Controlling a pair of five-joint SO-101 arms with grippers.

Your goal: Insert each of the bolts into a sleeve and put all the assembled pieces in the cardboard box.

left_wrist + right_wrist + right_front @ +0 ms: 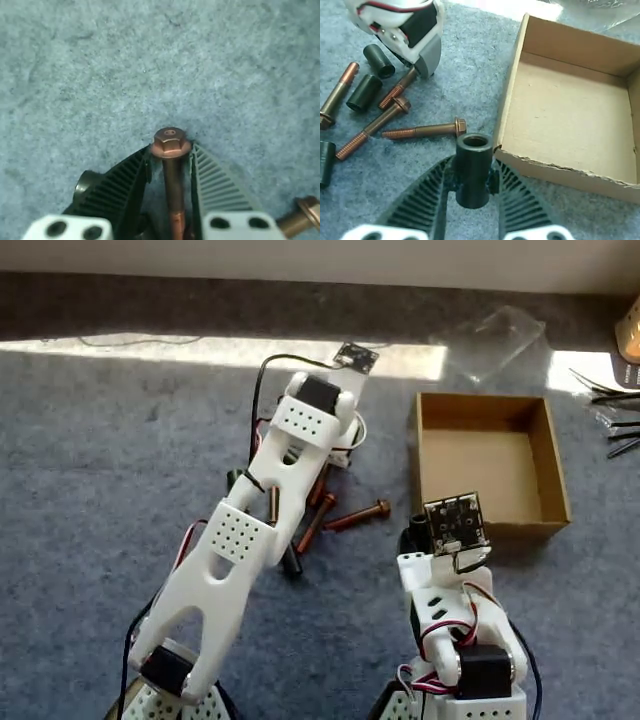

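Our left gripper (170, 150) has its ribbed jaws drawn narrow around a copper bolt (173, 182). They stand part open on either side of the shank just under the hex head, which stands out past the fingertips over the grey carpet (150, 60). Behind one finger a black sleeve (86, 187) lies on the carpet, and behind the other we see the head of a second bolt (306, 214).

Our right gripper (473, 172) is clamped on a held sleeve (474, 150), whose open end stands out past the fingertips. Just ahead of that end lies a loose bolt (425, 131), flat on the carpet. The near corner of the open-topped cardboard box (565, 125) sits just beside the held sleeve's end. Farther out from these jaws, on the side away from the box, we see a far sleeve (364, 92) among more scattered bolts and sleeves.
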